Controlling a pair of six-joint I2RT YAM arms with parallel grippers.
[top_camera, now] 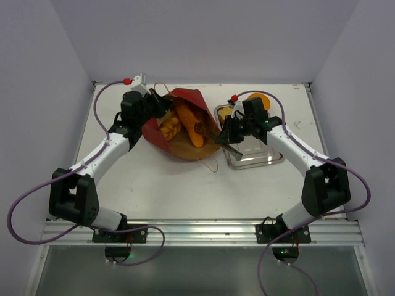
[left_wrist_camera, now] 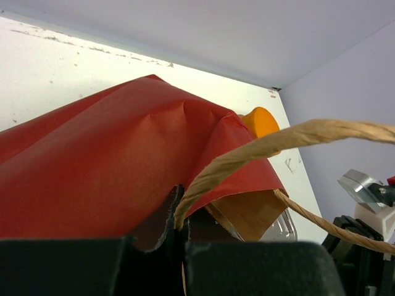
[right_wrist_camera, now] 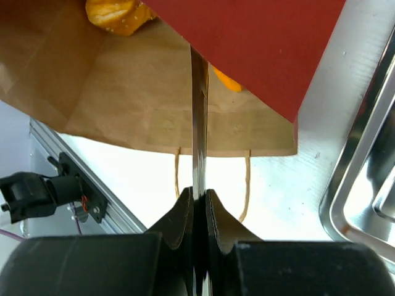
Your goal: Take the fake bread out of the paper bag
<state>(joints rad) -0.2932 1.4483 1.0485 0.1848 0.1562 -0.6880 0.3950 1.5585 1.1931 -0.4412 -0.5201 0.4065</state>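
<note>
Closest to the arm bases, the white worktop [top_camera: 185,191] lies bare. Just beyond that, the right hand [top_camera: 223,140] is closed tight on a long metal utensil that reaches into the paper bag [top_camera: 162,137]. In the right wrist view the hand [right_wrist_camera: 199,197] has its fingers pressed together with the thin utensil caught edge-on between them. One twine handle loop hangs from the brown rim just past the fingertips.

Just right of the bag, the steel tray [top_camera: 259,159] sits flat on the worktop, with the right hand above its left side.

The bag lies on its side in the middle of the worktop. Its mouth is spread open, showing the brown inside. The fake bread [top_camera: 191,126] is inside it: a long orange loaf, with a paler yellow piece just to its left. From the right wrist, one golden piece [right_wrist_camera: 117,15] shows deep inside the bag.

Farther back, the left hand [top_camera: 157,111] is also fully closed, pinching the bag's far-left rim. In its own view, the left hand [left_wrist_camera: 181,231] has red paper [left_wrist_camera: 111,166] rising straight from between its fingers. A twine handle [left_wrist_camera: 278,143] arches past them.

Farthest away, a round orange bun [top_camera: 256,98] sits outside the bag by the tray's far edge. I cannot tell whether it rests on the tray.
</note>
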